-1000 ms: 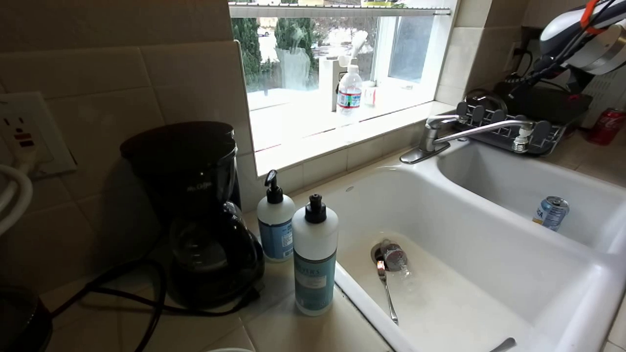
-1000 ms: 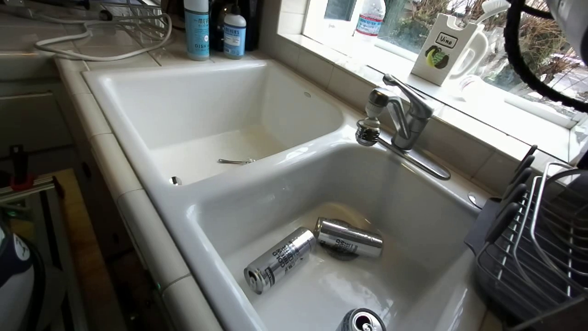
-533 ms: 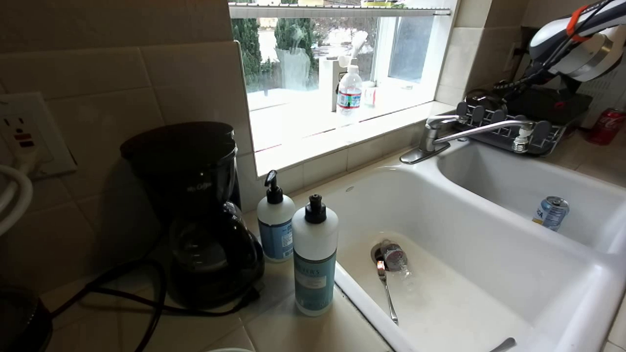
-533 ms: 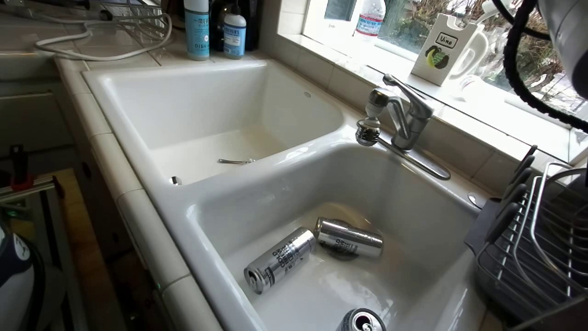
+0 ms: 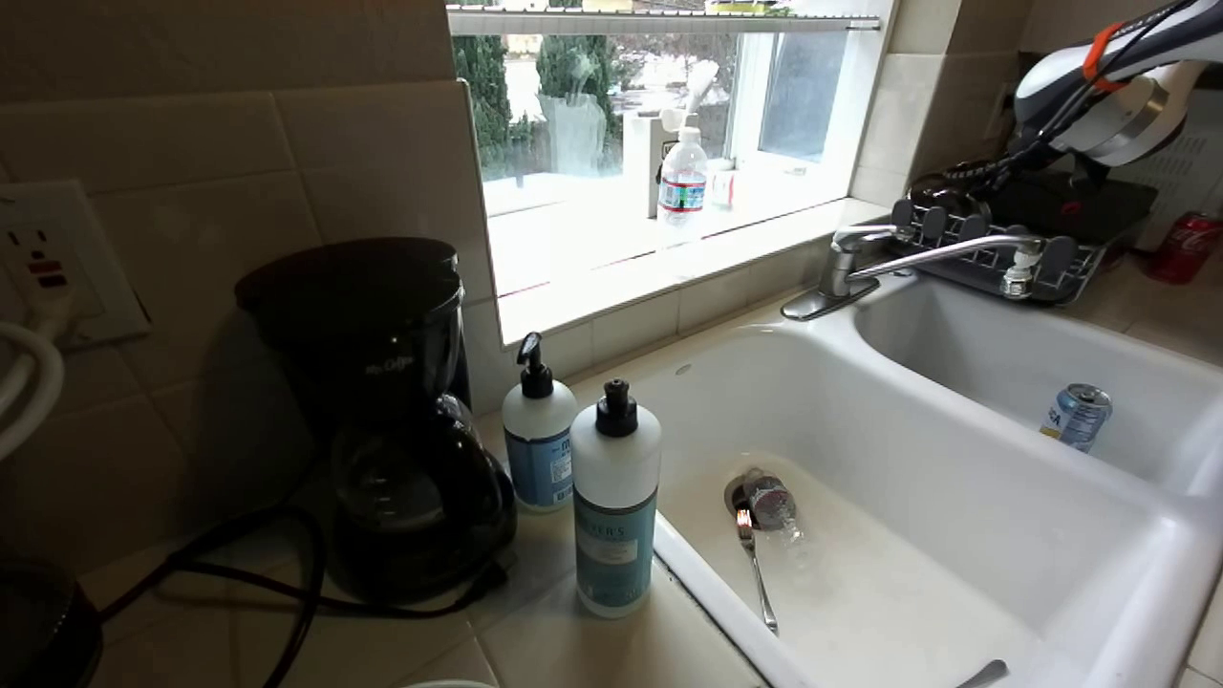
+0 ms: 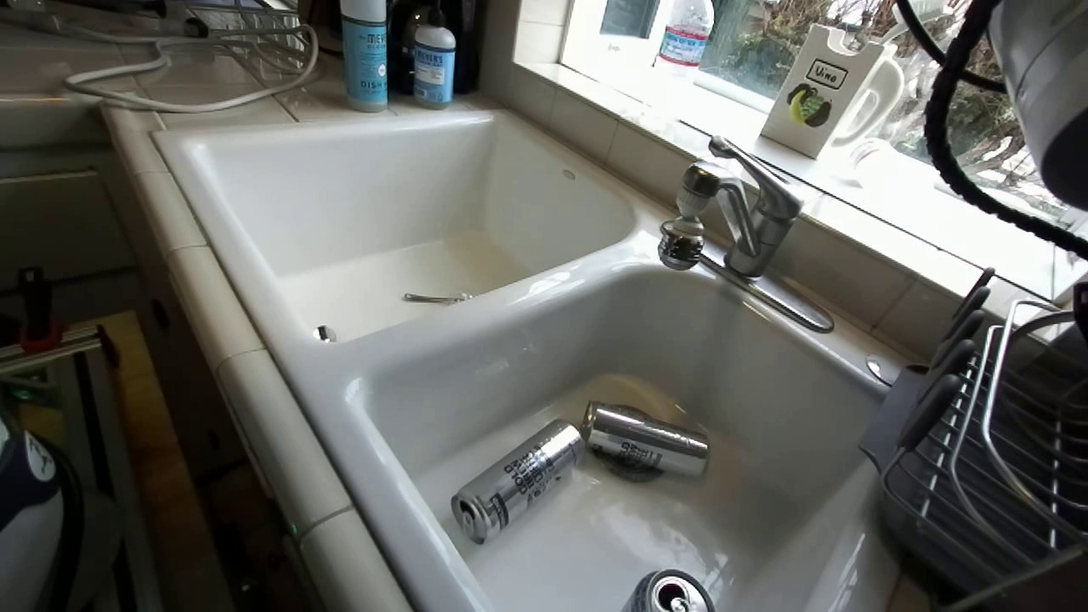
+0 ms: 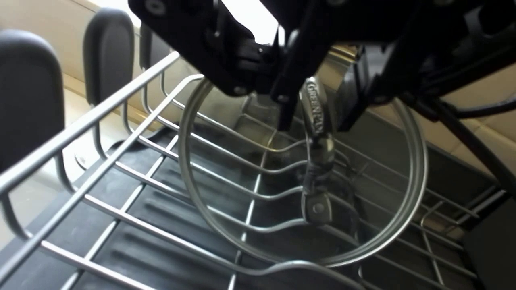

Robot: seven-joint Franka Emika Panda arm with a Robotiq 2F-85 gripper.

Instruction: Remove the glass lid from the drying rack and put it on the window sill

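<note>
The round glass lid (image 7: pixel 274 193) leans in the drying rack (image 7: pixel 153 249), its metal handle (image 7: pixel 318 112) facing the wrist camera. My gripper (image 7: pixel 314 128) straddles this handle with a finger on either side. Narrow gaps show between handle and fingers, so the jaws are partly closed but not seen gripping it. In an exterior view the drying rack (image 5: pixel 994 272) sits beyond the faucet, and the arm largely hides the gripper there. The window sill (image 5: pixel 611 287) is the bright ledge beside the sink.
The faucet (image 6: pixel 756 221) rises between rack and sill. A white pitcher (image 6: pixel 807 93) and a plastic bottle (image 5: pixel 682 182) stand on the sill. Grey prongs (image 7: pixel 109 56) line the rack's edge. Cans (image 6: pixel 518 480) lie in the sink (image 6: pixel 340 408). A red can (image 5: pixel 1185 247) stands behind the rack.
The arm has shifted left and slightly down over the rack in an exterior view, and shows further into the picture at the upper right in both. The rack and sink items look unmoved.
</note>
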